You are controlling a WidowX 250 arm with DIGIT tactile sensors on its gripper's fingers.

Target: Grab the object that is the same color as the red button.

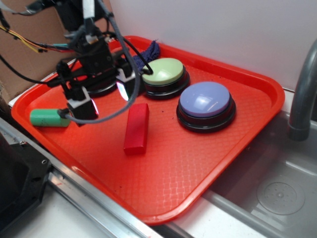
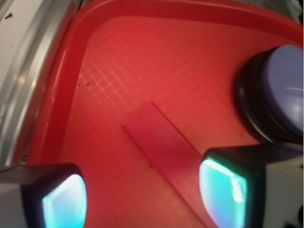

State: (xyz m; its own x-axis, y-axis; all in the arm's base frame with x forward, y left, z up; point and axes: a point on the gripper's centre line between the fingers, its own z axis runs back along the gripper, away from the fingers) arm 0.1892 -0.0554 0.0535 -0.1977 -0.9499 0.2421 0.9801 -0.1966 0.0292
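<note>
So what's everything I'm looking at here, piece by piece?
Tray: one, red, on the counter beside a sink.
Block: one, red, lying flat mid-tray, in front of the buttons.
Cylinder: one, green, lying at the tray's left edge.
Green button: one, pale green dome on a black base, back of tray.
Blue button: one, lavender-blue dome on a black base, right of the green one.
Red button: hidden behind the arm, cannot be made out.
Cloth: one, dark blue, behind the green button.
Sink: one, grey, right of the tray, with a grey faucet.
Gripper: one, black, open, above the block's far end.
</note>
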